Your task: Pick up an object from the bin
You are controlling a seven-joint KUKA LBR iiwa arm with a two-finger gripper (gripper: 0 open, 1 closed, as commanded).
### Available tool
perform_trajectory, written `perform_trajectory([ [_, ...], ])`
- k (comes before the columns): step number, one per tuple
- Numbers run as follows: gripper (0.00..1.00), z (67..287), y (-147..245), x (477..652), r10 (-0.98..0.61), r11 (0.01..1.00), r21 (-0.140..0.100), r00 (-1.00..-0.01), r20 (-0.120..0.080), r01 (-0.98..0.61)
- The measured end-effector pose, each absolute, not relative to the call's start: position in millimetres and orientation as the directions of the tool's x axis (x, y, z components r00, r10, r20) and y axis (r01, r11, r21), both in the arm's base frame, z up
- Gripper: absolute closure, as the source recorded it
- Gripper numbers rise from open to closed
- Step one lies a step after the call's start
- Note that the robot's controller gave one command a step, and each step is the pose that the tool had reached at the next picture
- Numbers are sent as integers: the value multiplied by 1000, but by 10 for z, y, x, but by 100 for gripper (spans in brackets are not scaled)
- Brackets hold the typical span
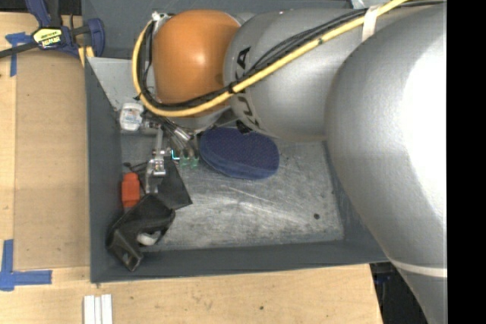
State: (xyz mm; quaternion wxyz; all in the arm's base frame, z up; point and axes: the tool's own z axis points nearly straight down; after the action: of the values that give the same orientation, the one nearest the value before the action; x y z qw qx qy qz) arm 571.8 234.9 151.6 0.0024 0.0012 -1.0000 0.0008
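Against the bin's (103, 163) left wall we see a small orange block (130, 190). A crumpled black object (141, 228) fills the near-left corner. The gripper (159, 171) hangs at its upper edge; we cannot tell whether it is released or clenched. A dark blue oval pad (241, 154) lies to the right.

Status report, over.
Gripper low at the bin's left, above a black crumpled thing. Small orange piece beside it. Dark blue oval pad close by.

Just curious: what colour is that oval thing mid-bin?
Dark blue; the oval thing shows best in the camera view.
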Motion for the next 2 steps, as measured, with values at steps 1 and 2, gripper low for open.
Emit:
perform_trajectory([
  [1, 0, 1160, 2024, 5381, 28, 1000, -3, -1000, -7, 28],
  [2, 0, 839, 1471, 6108, 34, 999, -3, -999, -6, 34],
])
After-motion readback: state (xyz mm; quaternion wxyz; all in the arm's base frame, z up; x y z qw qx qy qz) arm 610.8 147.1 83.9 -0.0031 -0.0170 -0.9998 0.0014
